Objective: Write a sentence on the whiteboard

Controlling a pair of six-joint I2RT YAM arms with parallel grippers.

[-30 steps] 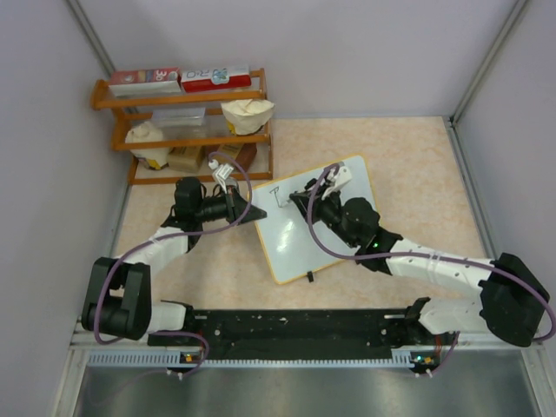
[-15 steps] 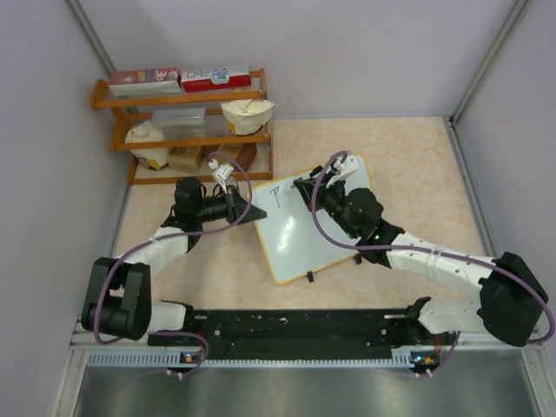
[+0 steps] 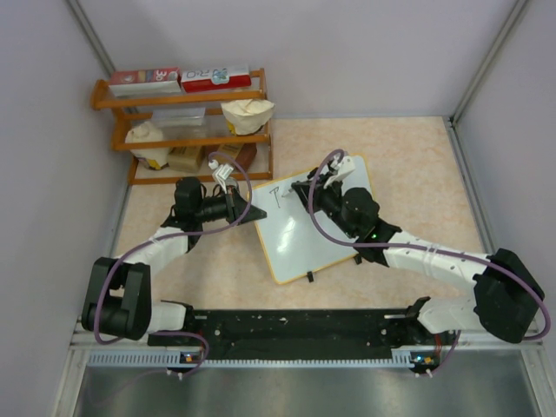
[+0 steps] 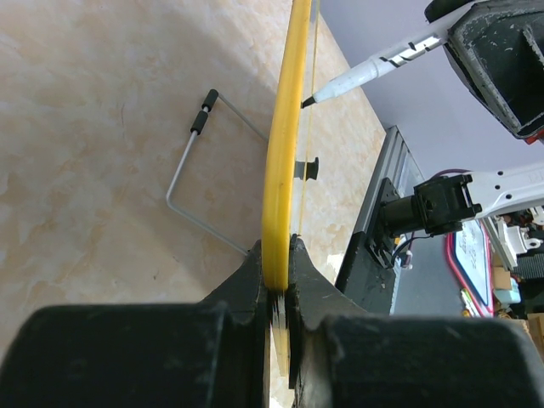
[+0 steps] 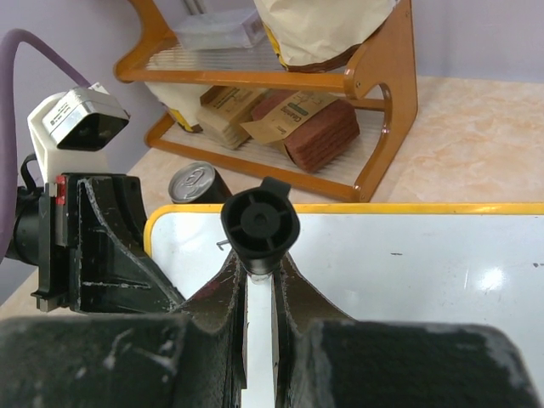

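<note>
Beige marbled worktop fills the cell between pale walls, with a wooden shelf at the far left.

Your left arm bends at the elbow and runs its forearm rightward to the left edge of the whiteboard. The left gripper is clamped on the board's yellow frame, 1 finger on each side.

Your right arm stretches from its base at the right across to the left, with its wrist above the far half of the board. The right gripper is closed around a marker, whose black cap end faces the wrist camera. In the left wrist view the marker's black tip meets the white face.

The whiteboard sits mid-worktop between the 2 grippers, turned at an angle to the worktop's edges. Of the sentence you can read only a black "T" near the board's far left corner.

2 red-and-white boxes lie on the top shelf, and brown packets sit lower down, but their print is too small to read. A can stands beside the shelf.
</note>
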